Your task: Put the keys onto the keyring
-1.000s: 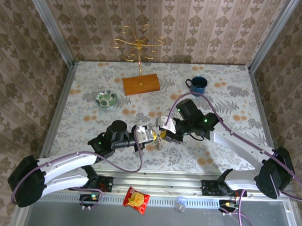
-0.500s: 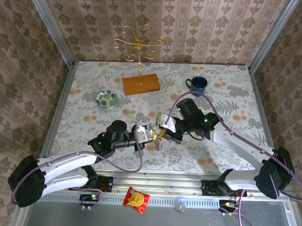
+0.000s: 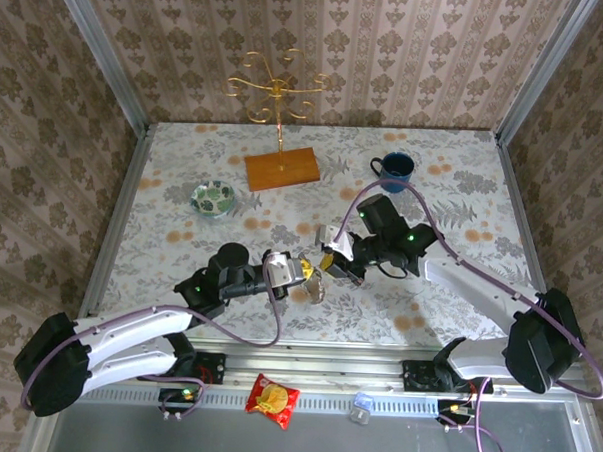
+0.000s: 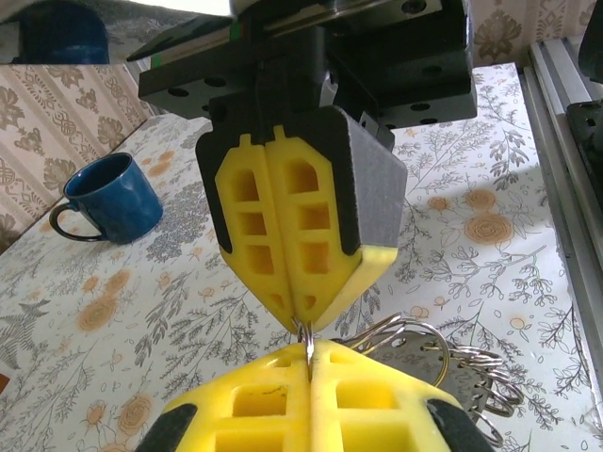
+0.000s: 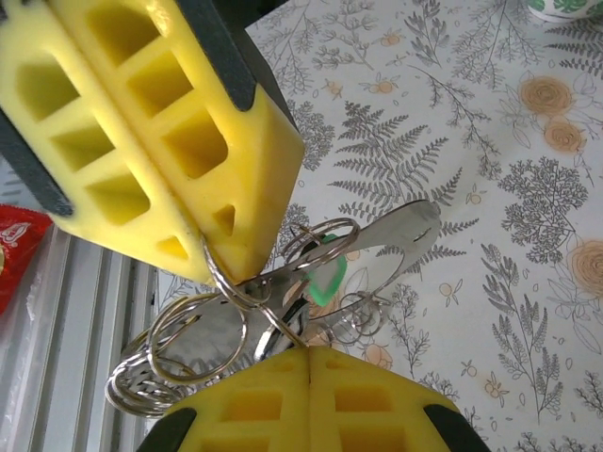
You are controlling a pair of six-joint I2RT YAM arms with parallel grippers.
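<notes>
The left gripper (image 4: 309,356) is holding its yellow pads pressed together on the thin wire of the keyring (image 4: 307,339), and the right gripper (image 4: 301,315) is meeting it tip to tip from 12 o'clock in the left wrist view, its own pads likewise clamping the same wire. From that pinch a bunch of loose metal rings (image 5: 155,372) is hanging toward 7 o'clock in the right wrist view. The keys (image 5: 396,231) are fanning out toward 2 o'clock there, one silver blade lying over a bright green piece (image 5: 325,281). Whether the bunch is touching the table (image 3: 459,293) I cannot tell. Seen from above, the two grippers are meeting near the table's near middle. The blue mug (image 3: 395,168) is standing at 1 o'clock from them, the gold stand on its wooden base (image 3: 281,168) at 11 o'clock, the patterned bowl (image 3: 213,198) at 10 o'clock, and a red snack packet (image 3: 273,399) at 6 o'clock on the front rail.
</notes>
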